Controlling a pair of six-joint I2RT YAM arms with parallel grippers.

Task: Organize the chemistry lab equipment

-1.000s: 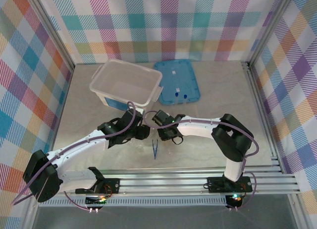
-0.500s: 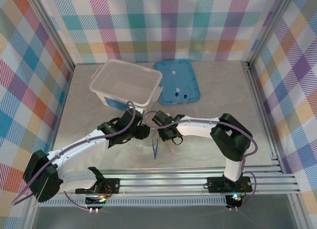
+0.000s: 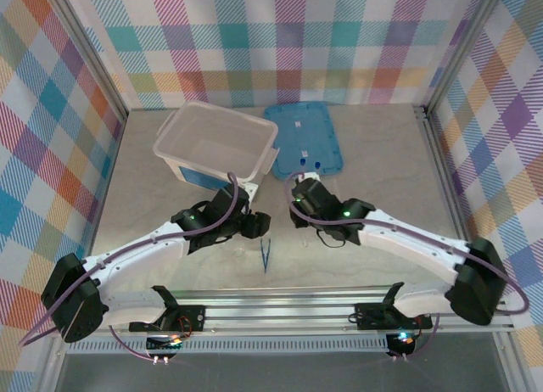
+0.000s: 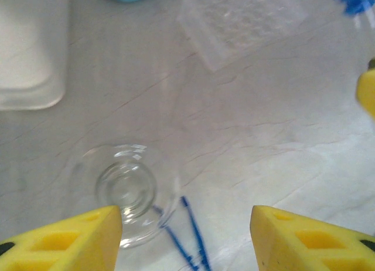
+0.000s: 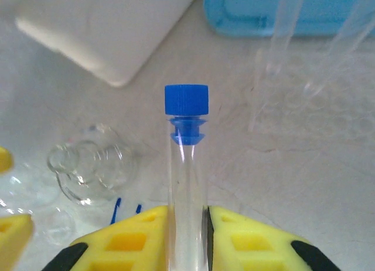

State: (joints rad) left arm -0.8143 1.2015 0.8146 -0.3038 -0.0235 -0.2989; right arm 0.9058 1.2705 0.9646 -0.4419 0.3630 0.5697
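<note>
The tube [image 5: 186, 189] is clear and glossy, its blue plastic cap [image 5: 186, 99] ribbed. The flask [image 4: 126, 192] is shiny clear glass. The bench [image 4: 269, 136] looks smooth, pale and veined.

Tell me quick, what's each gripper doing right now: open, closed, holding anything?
Left gripper: open, holding nothing.
Right gripper: closed on a blue-capped tube.

Pastel plaid walls [image 3: 280, 44] stood beyond the right claw [image 3: 297, 187] and far off to either side of it; a pale marbled tabletop [image 3: 382, 180] lay beneath it; a slotted metal rail [image 3: 288, 311] ran nearer than it; the light was soft and even.
</note>
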